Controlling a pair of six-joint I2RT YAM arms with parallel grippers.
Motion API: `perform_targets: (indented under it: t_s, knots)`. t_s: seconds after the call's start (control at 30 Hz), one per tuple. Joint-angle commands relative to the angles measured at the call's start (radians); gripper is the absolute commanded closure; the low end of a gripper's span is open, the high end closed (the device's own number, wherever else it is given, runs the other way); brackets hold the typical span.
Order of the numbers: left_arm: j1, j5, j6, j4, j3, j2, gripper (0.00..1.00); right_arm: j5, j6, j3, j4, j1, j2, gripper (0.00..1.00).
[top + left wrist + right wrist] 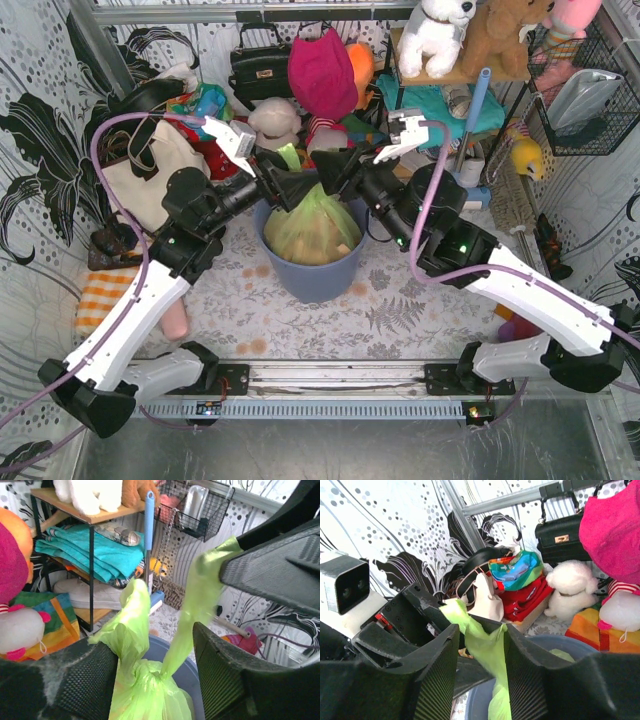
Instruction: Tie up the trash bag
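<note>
The lime-green trash bag [313, 228] sits in the blue-grey bin [315, 275], with tan paper showing through. Its neck is gathered into a knot [150, 669] with two tails rising from it. My left gripper [290, 190] is open over the bag; one tail [132, 612] lies against its left finger [80, 682]. My right gripper [336, 170] is open too. The other tail [487, 647] passes between its jaws and leans on its right finger [535, 670]. That tail [200, 595] runs up to the right gripper's fingertip in the left wrist view.
Behind the bin stand soft toys [322, 75], a black handbag [258, 65], a cream bag [150, 175] and a shelf rack [90, 555] with teal towels. A wire basket [585, 95] hangs at the right. An orange cloth [103, 298] lies at the left.
</note>
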Motion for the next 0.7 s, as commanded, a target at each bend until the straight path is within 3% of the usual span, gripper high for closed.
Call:
perform_targets:
  t_s: [0.0,0.23,0.37,0.5,0.67]
  knots:
    - [0.005,-0.107,0.025,-0.008,0.061,-0.033,0.32,0.019,-0.022,0.004,0.024,-0.006,-0.058,0.58]
    - [0.004,-0.212,0.047,-0.122,0.225,-0.04,0.3,0.108,-0.161,0.074,0.003,-0.006,-0.085,0.47]
    - [0.004,-0.378,0.048,-0.203,0.307,-0.048,0.29,0.229,-0.285,0.076,-0.001,-0.008,-0.094,0.43]
    - [0.004,-0.632,0.045,-0.238,0.271,-0.089,0.28,0.342,-0.405,0.038,0.0,-0.033,-0.103,0.39]
    - [0.005,-0.874,0.038,-0.264,0.158,-0.133,0.25,0.345,-0.36,-0.057,-0.066,-0.16,-0.132,0.35]
